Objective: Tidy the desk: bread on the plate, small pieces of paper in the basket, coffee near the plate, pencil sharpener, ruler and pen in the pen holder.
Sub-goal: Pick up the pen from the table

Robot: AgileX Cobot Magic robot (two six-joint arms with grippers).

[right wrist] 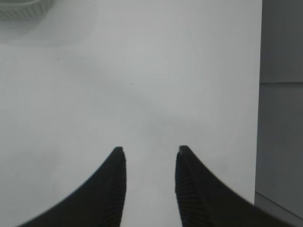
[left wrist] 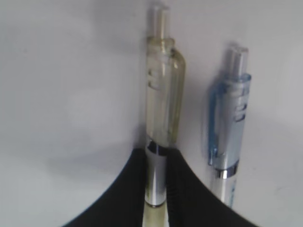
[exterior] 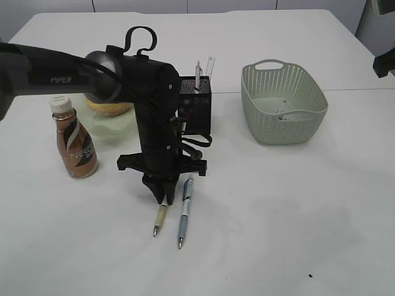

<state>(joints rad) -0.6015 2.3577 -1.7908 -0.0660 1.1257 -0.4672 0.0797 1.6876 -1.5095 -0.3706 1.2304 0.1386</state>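
My left gripper (exterior: 166,198) is shut on a yellowish clear pen (exterior: 160,219) lying on the white table; the left wrist view shows the jaws (left wrist: 158,163) pinching its silver band, the pen (left wrist: 163,99) pointing away. A blue pen (exterior: 185,213) lies just to its right, also in the left wrist view (left wrist: 227,123). The black pen holder (exterior: 196,106) stands behind the arm with a ruler (exterior: 210,66) in it. Bread (exterior: 108,106) lies on the pale green plate (exterior: 105,131). The coffee bottle (exterior: 73,139) stands left of the plate. My right gripper (right wrist: 149,152) is open and empty over bare table.
A grey-green woven basket (exterior: 284,103) stands at the right with small scraps inside; its rim shows in the right wrist view (right wrist: 23,9). The table's right edge (right wrist: 260,94) runs beside my right gripper.
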